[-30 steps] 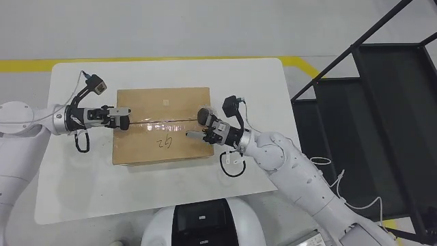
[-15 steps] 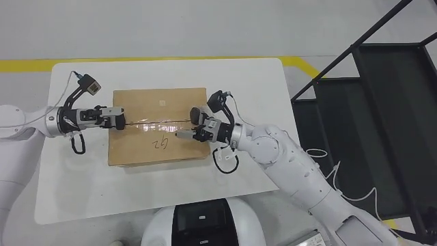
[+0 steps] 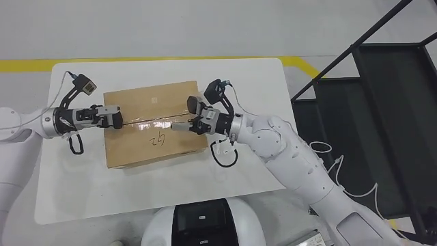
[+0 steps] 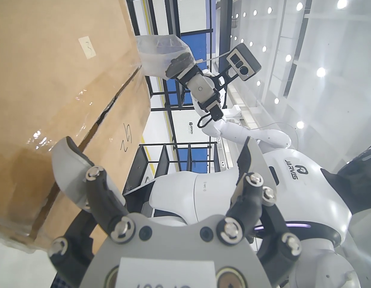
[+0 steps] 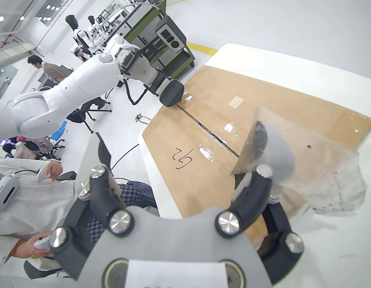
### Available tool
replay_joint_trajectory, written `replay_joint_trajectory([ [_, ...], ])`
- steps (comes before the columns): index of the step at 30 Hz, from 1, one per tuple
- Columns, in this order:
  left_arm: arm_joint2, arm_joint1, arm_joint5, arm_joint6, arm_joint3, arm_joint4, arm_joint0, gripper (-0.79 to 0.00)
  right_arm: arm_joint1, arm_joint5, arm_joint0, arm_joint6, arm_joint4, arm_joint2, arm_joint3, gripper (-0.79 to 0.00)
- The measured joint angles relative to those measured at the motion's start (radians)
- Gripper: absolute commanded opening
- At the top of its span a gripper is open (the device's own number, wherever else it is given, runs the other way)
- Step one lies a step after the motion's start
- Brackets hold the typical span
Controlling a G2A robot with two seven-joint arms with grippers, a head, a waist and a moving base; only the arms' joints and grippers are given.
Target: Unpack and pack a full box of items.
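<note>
One white, round-cornered surface (image 3: 259,89) carries a closed brown cardboard box (image 3: 153,106) near its middle, set slightly askew to the edges. Clear glossy tape (image 3: 150,118) runs along the centre seam between the two top flaps, and the seam gapes a little under it. Left jaws: spread, at the box's left end level with the seam, one pale finger (image 4: 68,166) over the box's top just in from that end, the other clear of the box. Right jaws: spread, at the seam's right end. A loose flap of translucent tape (image 5: 308,163) is draped over one of their fingers and meets the seam end. A small pale label (image 3: 154,98) sits on the far flap and a handwritten black mark (image 3: 158,139) on the near one.
</note>
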Motion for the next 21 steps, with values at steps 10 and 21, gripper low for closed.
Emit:
replay_joint_trajectory([
  [10, -0.018, -0.001, 0.0, 0.0, 0.002, 0.003, 0.009, 0.0, 0.013, 0.058, -0.047, 0.026, -0.045, 0.05, -0.102, -0.785],
  [21, -0.047, 0.002, -0.006, 0.01, -0.003, 0.009, 0.029, 0.0, -0.009, 0.102, 0.017, 0.047, -0.054, -0.023, -0.065, -0.785],
])
